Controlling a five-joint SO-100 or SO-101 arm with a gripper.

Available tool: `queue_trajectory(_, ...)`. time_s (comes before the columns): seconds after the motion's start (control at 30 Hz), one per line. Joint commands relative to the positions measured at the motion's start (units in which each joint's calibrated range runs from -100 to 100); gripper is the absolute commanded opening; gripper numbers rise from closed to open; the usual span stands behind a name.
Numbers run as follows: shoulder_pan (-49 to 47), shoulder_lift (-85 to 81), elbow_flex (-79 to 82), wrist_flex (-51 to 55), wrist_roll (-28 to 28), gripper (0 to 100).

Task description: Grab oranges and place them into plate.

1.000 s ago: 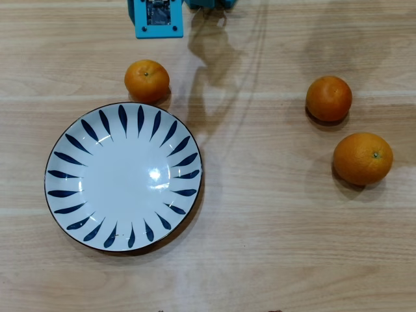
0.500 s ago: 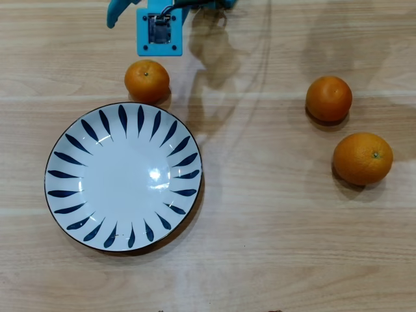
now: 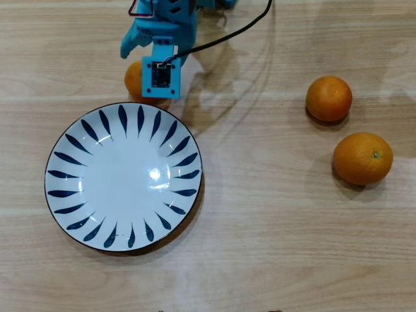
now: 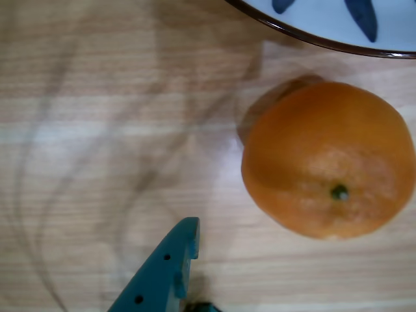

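1. Small orange [image 3: 133, 79] on the wooden table [image 3: 260, 214], just beyond the top rim of the plate in the overhead view; mostly covered there by the blue arm, only its left part showing.
2. Same orange [image 4: 328, 159] large in the wrist view, right of centre, green stem dot facing up, resting just below the plate's dark edge [image 4: 325, 40]; slight gap between the two.
3. Plate [image 3: 71, 214] white with dark blue leaf strokes, lying flat at left of the overhead view, nothing on it.
4. Two more oranges well apart at the right: a small one [image 3: 329, 99] above, the larger one [image 3: 363, 158] just below and right of it, close together but not touching.
5. Gripper [image 3: 140, 55] over the small orange at top left of the overhead view; one teal finger [image 4: 159, 270] visible in the wrist view, left of the fruit and clear of it. Second finger unseen; opening width cannot be told.
6. Black cable [image 3: 227, 36] trailing from the arm toward the top edge.
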Motion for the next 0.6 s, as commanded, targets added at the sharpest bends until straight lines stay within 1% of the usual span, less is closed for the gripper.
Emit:
queue_trajectory(0.0,0.5,3.3,1.2,-5.1,-0.1,39)
queue_trajectory(0.2,2.1,6.8,1.7,-7.5,0.0,39)
queue_trajectory(0.33,5.1,8.5,1.7,-9.0,2.4,39)
queue_trajectory(0.57,8.5,11.5,1.7,-10.9,4.0,39)
